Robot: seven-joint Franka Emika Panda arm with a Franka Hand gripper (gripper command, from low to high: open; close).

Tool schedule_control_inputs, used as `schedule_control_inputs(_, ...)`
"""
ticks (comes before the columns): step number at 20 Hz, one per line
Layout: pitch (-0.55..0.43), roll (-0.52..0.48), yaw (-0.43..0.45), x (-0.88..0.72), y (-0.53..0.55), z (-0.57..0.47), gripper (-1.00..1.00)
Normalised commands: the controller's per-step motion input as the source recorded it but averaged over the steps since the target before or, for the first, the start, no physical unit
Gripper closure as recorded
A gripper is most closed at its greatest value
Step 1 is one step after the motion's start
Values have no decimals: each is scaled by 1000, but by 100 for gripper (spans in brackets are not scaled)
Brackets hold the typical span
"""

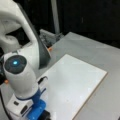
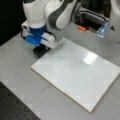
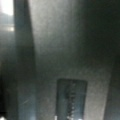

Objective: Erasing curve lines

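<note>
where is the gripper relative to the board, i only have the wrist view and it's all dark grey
observer: in a front view the gripper is low at the upper left edge of the white board, with the arm above it.
operator: any curve lines showing on it
observer: none show in both front views; the board's surface looks plain white, with only a glare patch.
</note>
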Motion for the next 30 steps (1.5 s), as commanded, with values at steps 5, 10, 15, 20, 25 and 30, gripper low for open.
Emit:
schedule_control_inputs(5, -106, 146, -60, -12, 0, -110, 100)
schedule_control_inputs(10, -118, 105, -39, -29, 41, -128, 100)
schedule_control_inputs(15, -149, 71, -17, -23, 0, -133, 100)
schedule_control_inputs(20, -161, 55, -29, -34, -10, -130, -100)
schedule_control_inputs(25, -134, 56, -18, -76, -2, -56, -100)
schedule_control_inputs(30, -87, 43, -43, -168, 36, 77, -100)
